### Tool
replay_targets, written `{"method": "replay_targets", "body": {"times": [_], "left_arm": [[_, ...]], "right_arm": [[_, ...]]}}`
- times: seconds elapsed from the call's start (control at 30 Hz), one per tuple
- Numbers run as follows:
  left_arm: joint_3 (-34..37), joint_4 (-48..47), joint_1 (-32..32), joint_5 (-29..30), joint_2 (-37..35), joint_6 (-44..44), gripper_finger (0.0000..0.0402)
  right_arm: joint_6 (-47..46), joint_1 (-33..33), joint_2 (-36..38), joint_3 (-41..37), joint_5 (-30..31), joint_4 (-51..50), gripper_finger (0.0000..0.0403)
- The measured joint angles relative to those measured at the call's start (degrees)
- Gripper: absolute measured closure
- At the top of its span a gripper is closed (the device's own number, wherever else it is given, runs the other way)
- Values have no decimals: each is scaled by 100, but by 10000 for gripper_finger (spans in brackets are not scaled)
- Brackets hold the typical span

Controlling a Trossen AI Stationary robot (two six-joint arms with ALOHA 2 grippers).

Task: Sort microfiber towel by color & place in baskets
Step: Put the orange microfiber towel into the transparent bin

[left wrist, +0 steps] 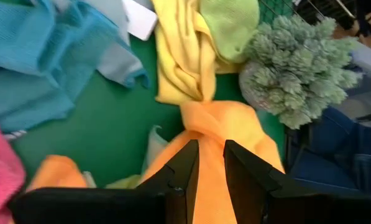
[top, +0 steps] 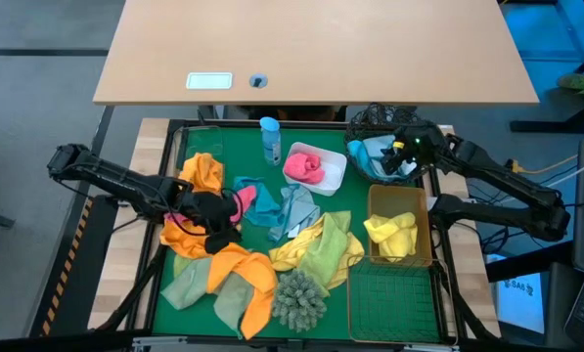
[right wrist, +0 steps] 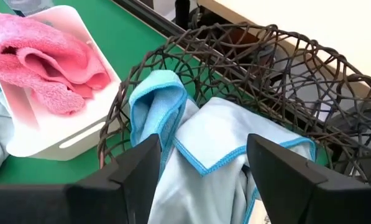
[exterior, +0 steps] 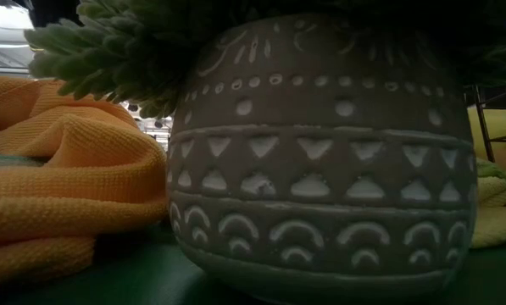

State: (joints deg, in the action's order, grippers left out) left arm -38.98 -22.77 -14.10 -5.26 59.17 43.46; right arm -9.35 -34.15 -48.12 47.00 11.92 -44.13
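Observation:
My left gripper is well above the left of the green mat, slightly open and empty over an orange towel; the left wrist view shows its fingers close together with orange cloth on the mat below, seen through the gap. My right gripper is open above the round black wire basket. In the right wrist view its fingers stand wide apart over the blue and pale blue towels lying in that basket. Teal, yellow, pale green, pink and orange towels lie loose on the mat. My left gripper is above the orange towel, with nothing between its two fingers. The fingers come from above, slanting toward the table's right. The towel lies slack on the green mat beyond the fingertips.
A white tub holds a pink towel. One gold basket holds a yellow towel, and another stands nearer. A shaggy grey-green clump in a patterned pot and a small blue bottle stand on the mat.

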Motion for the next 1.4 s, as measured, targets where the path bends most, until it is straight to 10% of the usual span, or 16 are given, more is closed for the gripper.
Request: {"method": "replay_targets", "body": {"times": [0.43,1.4], "left_arm": [[-7,1008,-677,21,959,263,227],[-2,1623,-1161,761,2211,164,263]], "right_arm": [[-244,0,-2,0,-238,-160,166],[-262,2,-2,0,-831,-238,166]]}}
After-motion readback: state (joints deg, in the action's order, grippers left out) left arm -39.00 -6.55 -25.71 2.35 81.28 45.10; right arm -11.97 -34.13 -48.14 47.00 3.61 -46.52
